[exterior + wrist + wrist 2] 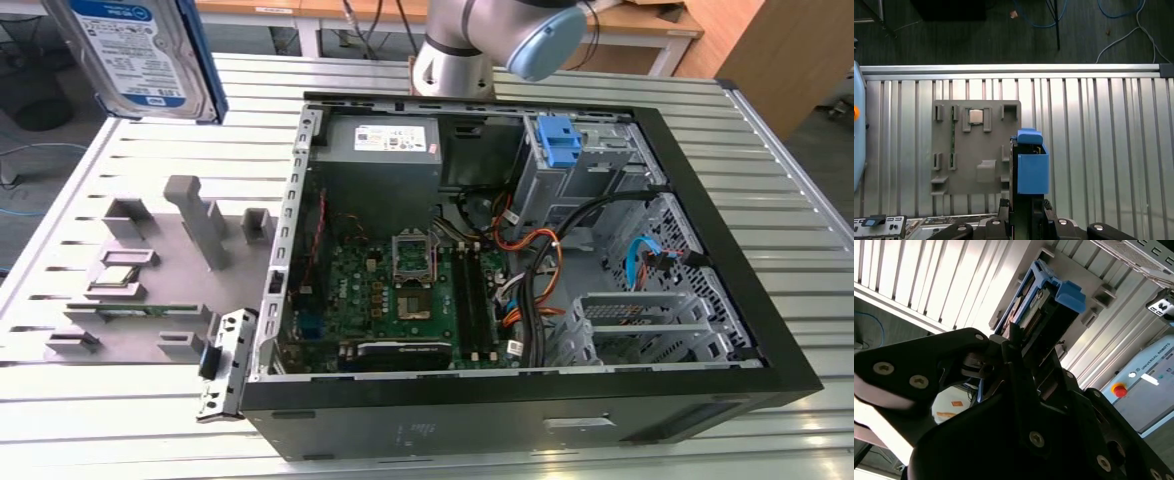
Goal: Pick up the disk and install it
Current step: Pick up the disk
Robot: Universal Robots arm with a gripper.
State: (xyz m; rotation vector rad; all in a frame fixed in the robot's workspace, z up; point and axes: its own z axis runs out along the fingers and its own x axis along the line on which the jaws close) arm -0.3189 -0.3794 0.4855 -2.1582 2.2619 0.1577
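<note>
The disk point(140, 55) hangs high in the air at the exterior view's far left, label side showing, above the slatted table and left of the open computer case point(521, 250). In the first wrist view the disk point(1032, 170) appears edge-on with its blue side rail, above the edge of a grey fixture plate point(976, 150). My gripper point(1025, 207) is shut on the disk's near end. The second wrist view has the same grip: my gripper point(1019, 350) clamps the disk point(1046, 302), which sticks out past the black fingers.
The case's drive cage with a blue bracket point(561, 140) sits at the back right of the case, beside a grey power-supply box point(380, 150). A small square chip point(118, 278) rests on the fixture plate point(134, 300). The arm's base point(454, 60) stands behind the case.
</note>
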